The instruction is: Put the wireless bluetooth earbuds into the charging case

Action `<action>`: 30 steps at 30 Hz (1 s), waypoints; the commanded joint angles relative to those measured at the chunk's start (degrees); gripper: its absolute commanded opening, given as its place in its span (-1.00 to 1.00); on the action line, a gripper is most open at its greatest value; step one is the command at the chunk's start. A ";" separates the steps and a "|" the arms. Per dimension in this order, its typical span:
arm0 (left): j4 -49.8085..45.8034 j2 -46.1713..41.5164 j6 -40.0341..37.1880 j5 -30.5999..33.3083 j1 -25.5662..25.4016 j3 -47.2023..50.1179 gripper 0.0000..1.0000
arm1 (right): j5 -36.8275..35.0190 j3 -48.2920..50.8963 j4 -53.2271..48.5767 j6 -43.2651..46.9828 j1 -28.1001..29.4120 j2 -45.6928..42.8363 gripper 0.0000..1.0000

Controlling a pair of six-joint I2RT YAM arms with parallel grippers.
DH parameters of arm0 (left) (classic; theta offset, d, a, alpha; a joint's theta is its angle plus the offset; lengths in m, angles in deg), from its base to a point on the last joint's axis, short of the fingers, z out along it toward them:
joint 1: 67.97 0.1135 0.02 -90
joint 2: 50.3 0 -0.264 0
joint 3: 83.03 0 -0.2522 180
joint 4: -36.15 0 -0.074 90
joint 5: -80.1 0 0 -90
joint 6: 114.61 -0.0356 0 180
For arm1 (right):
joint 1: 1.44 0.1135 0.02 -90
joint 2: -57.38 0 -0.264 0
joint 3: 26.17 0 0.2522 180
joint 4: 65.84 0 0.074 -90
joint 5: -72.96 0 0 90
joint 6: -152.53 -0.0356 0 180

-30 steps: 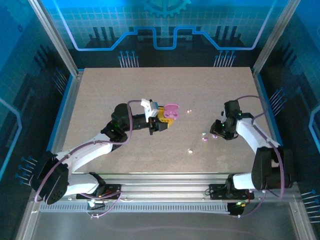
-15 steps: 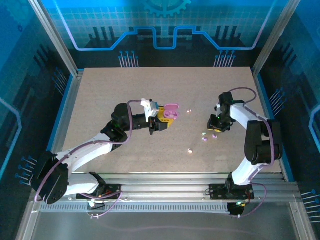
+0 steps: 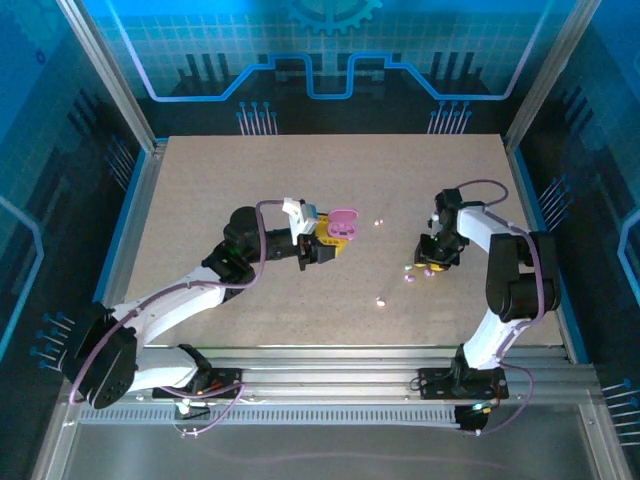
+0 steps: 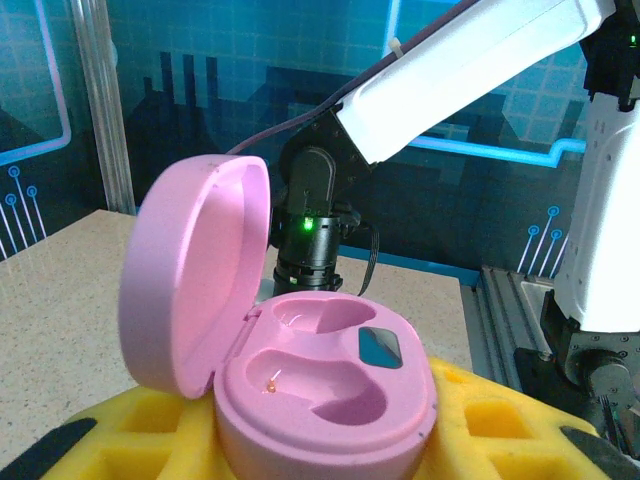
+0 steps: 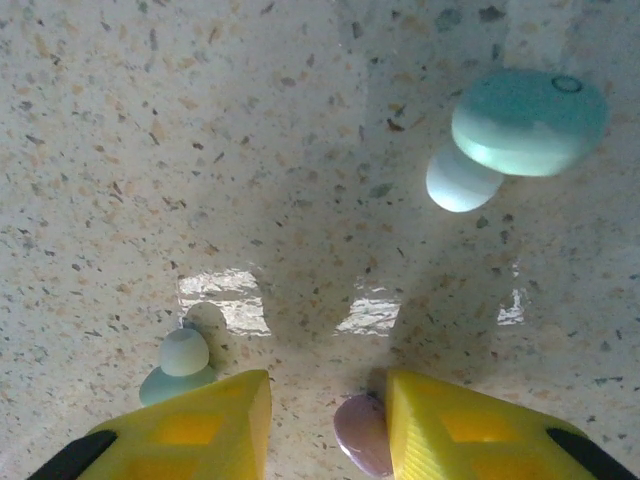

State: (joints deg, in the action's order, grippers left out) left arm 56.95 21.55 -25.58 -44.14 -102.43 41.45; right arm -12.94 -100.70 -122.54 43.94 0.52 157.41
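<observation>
My left gripper (image 3: 333,240) is shut on the pink charging case (image 3: 343,222), held above the table's middle. In the left wrist view the charging case (image 4: 325,385) has its lid up and both wells bare, sitting between my yellow fingers (image 4: 480,430). My right gripper (image 3: 431,262) is low over the table at the right. In the right wrist view the right gripper (image 5: 325,392) is open, pointing down. A purplish earbud (image 5: 362,435) lies between its fingers against the right one. A pale green earbud (image 5: 182,362) sits just beyond the left fingertip, and another green earbud (image 5: 510,135) lies farther off.
More small earbuds lie on the speckled tabletop (image 3: 230,170): one (image 3: 381,301) nearer the front and one (image 3: 378,222) just right of the case. Metal posts and blue walls ring the table. The right arm's elbow (image 3: 515,290) stands by the right edge.
The right arm folded and swung its gripper slightly left toward the earbuds. The left arm and the case have not moved.
</observation>
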 commanded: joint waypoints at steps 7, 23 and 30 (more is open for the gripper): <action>0.54 -1.28 -0.62 -0.30 0.00 -1.32 -0.30 | -0.40 0.12 -2.55 -2.09 0.41 0.08 -0.28; 0.63 -1.02 -0.43 -0.31 0.00 -1.57 -0.30 | -0.97 -1.47 -4.27 -1.44 0.90 1.30 -0.41; 0.59 -1.10 -0.41 -0.30 -0.01 -1.58 -0.30 | -2.69 -2.16 -6.05 -2.21 1.02 1.32 -0.37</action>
State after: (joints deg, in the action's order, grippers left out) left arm 56.97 21.55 -25.58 -44.14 -102.43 41.45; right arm -14.38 -101.57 -126.10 42.61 0.91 158.50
